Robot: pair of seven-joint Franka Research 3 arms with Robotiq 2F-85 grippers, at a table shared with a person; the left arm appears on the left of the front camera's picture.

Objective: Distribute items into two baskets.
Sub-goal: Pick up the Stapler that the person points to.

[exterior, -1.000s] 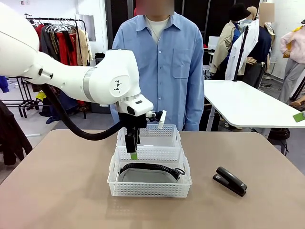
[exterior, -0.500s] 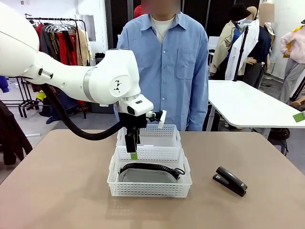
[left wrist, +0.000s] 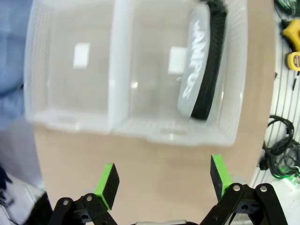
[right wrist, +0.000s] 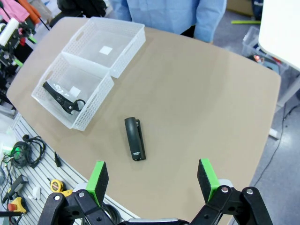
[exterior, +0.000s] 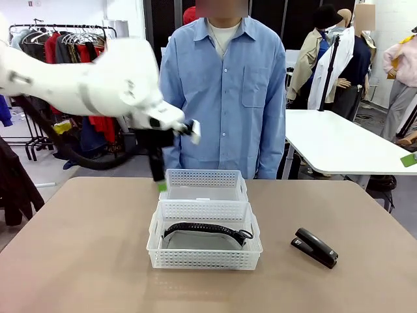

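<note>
The light-grey pouch (exterior: 202, 237) with its black zipper edge lies in the near basket (exterior: 204, 259). Behind that stands the far basket (exterior: 205, 177), with nothing in it. A small black stapler (exterior: 316, 247) rests on the table to the right of the baskets. My left gripper (exterior: 159, 182) hangs blurred above the far basket's left corner. In the left wrist view it is open (left wrist: 164, 180) over bare table beside both baskets, with the pouch (left wrist: 199, 70) beyond. My right gripper (right wrist: 152, 180) is open high above the table, the stapler (right wrist: 134, 139) below it.
A person in a blue shirt (exterior: 225, 85) stands at the far side of the table. The brown tabletop (exterior: 85, 248) has free room left and right of the baskets. Tools and cables (right wrist: 18, 154) lie past the table edge in the right wrist view.
My left arm has risen and swung left and back from over the near basket. Pouch, baskets and stapler have stayed put.
</note>
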